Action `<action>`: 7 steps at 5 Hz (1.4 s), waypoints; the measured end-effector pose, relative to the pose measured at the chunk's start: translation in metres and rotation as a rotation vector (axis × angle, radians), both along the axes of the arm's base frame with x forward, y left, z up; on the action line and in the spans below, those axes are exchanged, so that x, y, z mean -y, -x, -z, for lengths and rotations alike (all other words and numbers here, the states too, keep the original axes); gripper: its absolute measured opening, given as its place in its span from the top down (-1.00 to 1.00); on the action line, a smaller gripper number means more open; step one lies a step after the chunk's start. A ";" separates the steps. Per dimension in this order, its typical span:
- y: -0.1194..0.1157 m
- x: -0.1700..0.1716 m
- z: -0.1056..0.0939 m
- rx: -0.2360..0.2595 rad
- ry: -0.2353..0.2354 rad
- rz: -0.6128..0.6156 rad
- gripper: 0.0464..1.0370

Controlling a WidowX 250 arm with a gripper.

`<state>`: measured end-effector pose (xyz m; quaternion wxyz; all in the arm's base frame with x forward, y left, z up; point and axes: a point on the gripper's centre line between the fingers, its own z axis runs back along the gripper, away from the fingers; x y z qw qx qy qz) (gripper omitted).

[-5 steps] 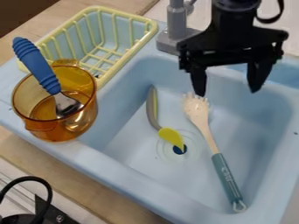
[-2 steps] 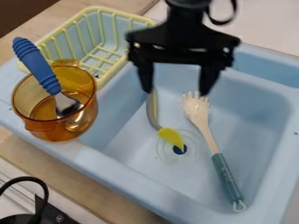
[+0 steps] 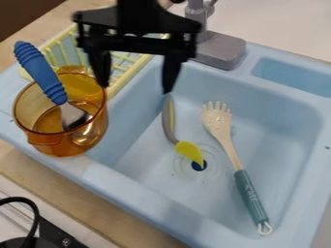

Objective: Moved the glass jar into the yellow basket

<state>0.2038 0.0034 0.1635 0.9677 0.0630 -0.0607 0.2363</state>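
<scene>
The two fingers (image 3: pixel 171 72) of the black gripper (image 3: pixel 136 89) stand open, spread well apart with nothing held between them, their tips pointing down in the upper left part of the frame. The gripper hangs in front of the yellow basket (image 3: pixel 132 75) and hides part of it from the camera. The task's amber glass jar (image 3: pixel 61 138) is at the left of the frame, upright on the left rim of the pale blue sink (image 3: pixel 129 181), outside the basket and just to its lower left; whether the two touch, I cannot tell. A spoon (image 3: pixel 40 70) leans in the jar, its ribbed blue handle rising over the jar's rim toward the upper left corner and its metal bowl down inside. In the middle of the frame, a grey and yellow-green utensil (image 3: pixel 189 151) lies in the sink with its bright end beside the drain (image 3: pixel 198 165). To its right, a cream pasta server (image 3: pixel 219 126) lies slanted, its teal handle running toward the lower right. A grey faucet (image 3: pixel 219 51) stands at the top, behind the basin, and a black cable (image 3: pixel 34 218) curves at the lower left.
</scene>
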 end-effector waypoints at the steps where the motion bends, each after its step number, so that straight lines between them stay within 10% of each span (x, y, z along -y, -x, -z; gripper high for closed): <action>1: 0.016 -0.013 0.001 0.021 -0.013 -0.011 -0.92; 5: 0.010 -0.031 0.024 -0.011 0.126 0.012 -0.83; 7: 0.019 -0.030 0.029 -0.007 0.134 -0.013 0.32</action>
